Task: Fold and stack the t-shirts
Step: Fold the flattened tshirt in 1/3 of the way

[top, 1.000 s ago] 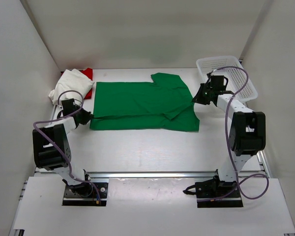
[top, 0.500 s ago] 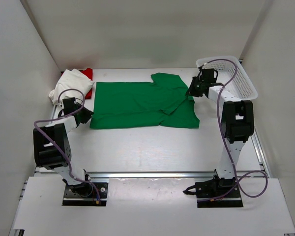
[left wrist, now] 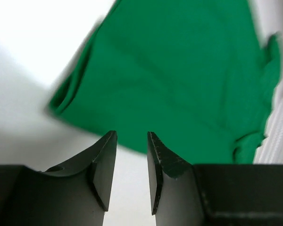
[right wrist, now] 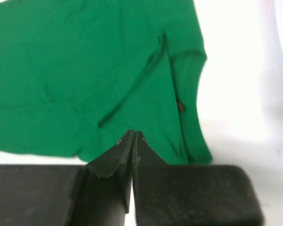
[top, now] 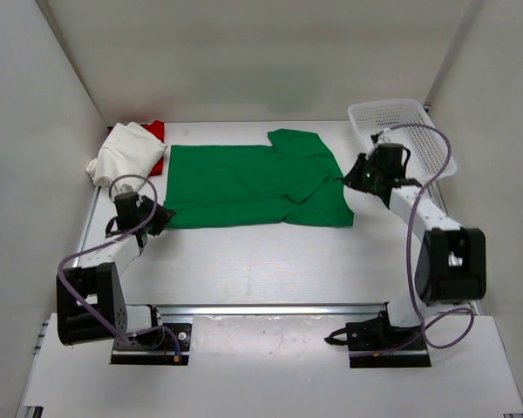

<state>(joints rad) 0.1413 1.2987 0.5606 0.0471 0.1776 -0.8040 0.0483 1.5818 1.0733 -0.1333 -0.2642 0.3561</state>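
The green t-shirt [top: 244, 185] lies flat mid-table between the arms. It is limp, light cloth that will likely sag and slide, so it is best pinched at a corner or hem. The left gripper [left wrist: 132, 137] stands partly spread and empty just off the shirt's near-left corner. The right gripper [right wrist: 133, 136] is pressed together, holding nothing, beside the sleeve end.

The top external camera is looking down from above and behind both arm bases [top: 151, 340], taking in the whole white desk [top: 244, 261]. Each wrist camera is looking out past its own dark jaws from close range, the left low, the right steeper. All three are sharing the flat green cloth t-shirt [top: 244, 183].
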